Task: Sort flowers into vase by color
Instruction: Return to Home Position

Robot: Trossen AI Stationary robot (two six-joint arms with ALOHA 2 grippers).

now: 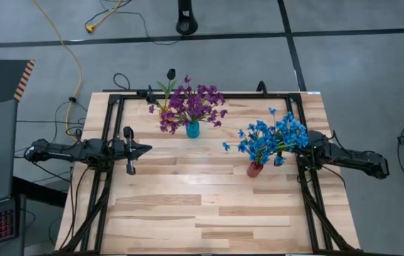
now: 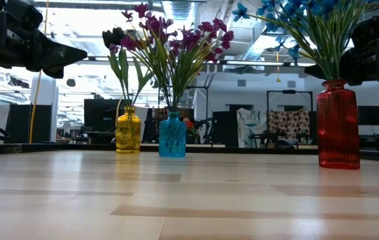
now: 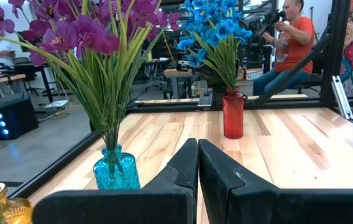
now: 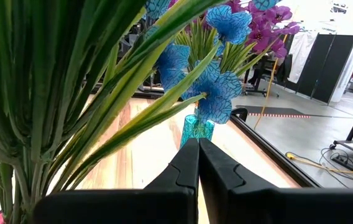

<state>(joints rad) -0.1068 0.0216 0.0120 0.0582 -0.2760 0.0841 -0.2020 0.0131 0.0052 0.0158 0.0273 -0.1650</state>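
Purple flowers (image 1: 191,105) are standing bunched in the blue vase (image 1: 193,130) toward the counter's back edge, left of middle. Blue flowers (image 1: 273,135) are standing in the red vase (image 1: 254,169), off to the right and nearer the front, well apart from the blue vase. One dark flower (image 1: 171,74) with green leaves is sitting in the yellow vase (image 2: 128,131), just beside the blue vase on its back-left side. All three vases are standing upright on the wooden counter (image 1: 209,213). Left pincer (image 1: 147,148) is hovering over the counter's left side, pointing toward the middle, fingers pressed together and gripping nothing, clear of every vase. Right pincer (image 4: 197,142) is hanging at the right edge, right up against the blue flowers' leaves, touching or not I cannot tell, fingers closed together too, gripping nothing. In the left wrist view a person (image 3: 291,37) in an orange shirt is sitting beyond the counter.
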